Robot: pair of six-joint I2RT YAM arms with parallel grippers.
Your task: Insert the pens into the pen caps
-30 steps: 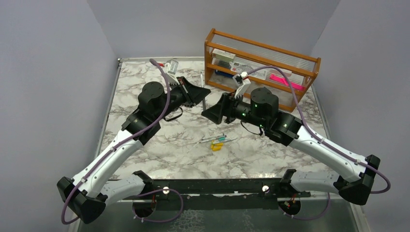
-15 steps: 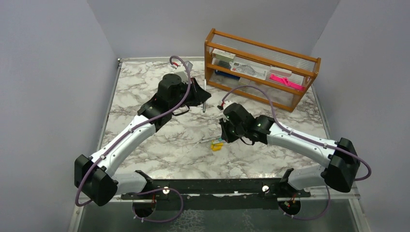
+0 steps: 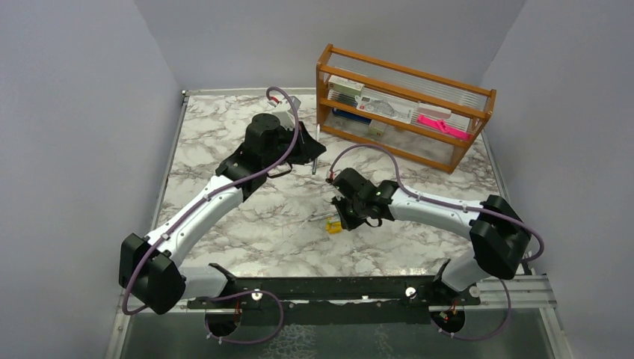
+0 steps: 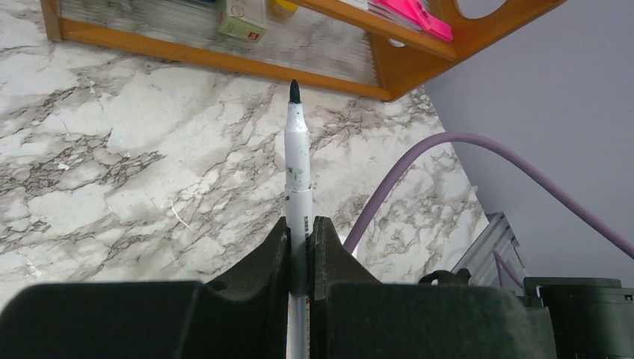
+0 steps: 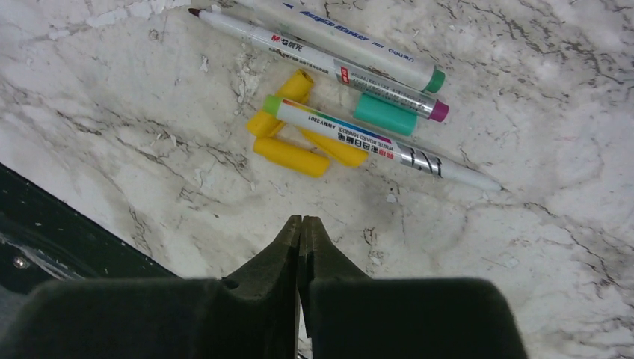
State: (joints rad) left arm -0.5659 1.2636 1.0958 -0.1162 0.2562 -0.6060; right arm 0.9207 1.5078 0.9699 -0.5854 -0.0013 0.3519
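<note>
The left fingers (image 4: 265,262) pinch one pen (image 4: 297,164), dark tip sticking out. The right fingers (image 5: 278,254), pressed together and empty, hover over the bench (image 5: 112,90) beside three pens (image 5: 374,140), yellow caps (image 5: 290,156) and a teal cap (image 5: 385,114).

Marble-look table (image 3: 202,127), wooden rack (image 4: 407,63), plastic pen caps (image 5: 290,155)

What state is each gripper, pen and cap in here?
Held pen: uncapped, dark tip exposed.
Left gripper: shut on it.
Right gripper: shut, empty.
Loose pens: lying flat on table.
Yellow caps: loose, on no pen.
Teal cap: loose, beside a pen.
</note>
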